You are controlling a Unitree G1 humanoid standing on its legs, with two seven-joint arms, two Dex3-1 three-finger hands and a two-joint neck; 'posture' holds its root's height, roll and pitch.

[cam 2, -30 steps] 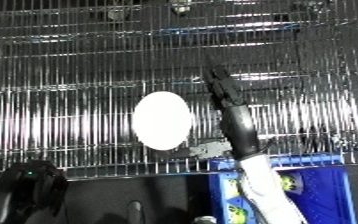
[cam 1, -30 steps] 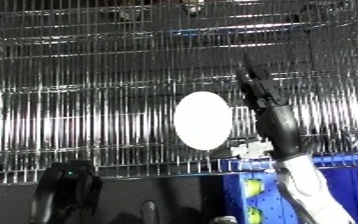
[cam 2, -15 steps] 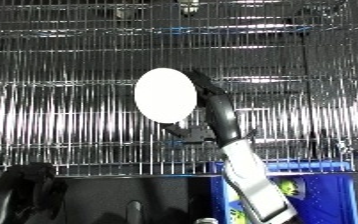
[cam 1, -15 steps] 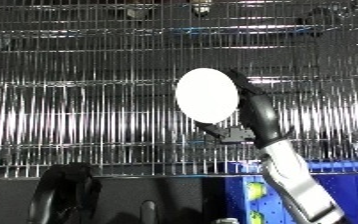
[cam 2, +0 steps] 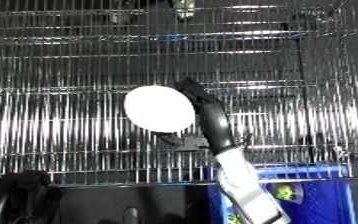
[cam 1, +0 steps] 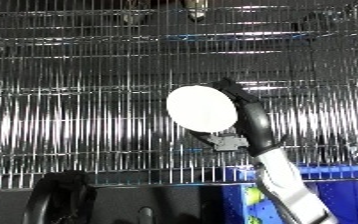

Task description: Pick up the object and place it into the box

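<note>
I can read no brand, label or writing anywhere here. My right hand (cam 1: 246, 120) is raised in front of the wire rack (cam 1: 78, 125), its black fingers curled round the right edge of a white disc (cam 1: 201, 108), which stands upright, its flat face turned toward me. The disc sits at about ten o'clock from my wrist, clear of the rack's shelves as far as I can see, though I cannot tell whether it touches the wires behind it. The blue bin (cam 2: 313, 192) lies low at about five o'clock from the disc, well apart from it, with a yellow-green thing (cam 2: 285, 191) inside. My left hand (cam 1: 62, 192) shows only as a dark shape at seven o'clock; I cannot tell how its fingers stand. Compared with half a second ago, the disc rides lower, and since a second ago my hand has closed round it.
</note>
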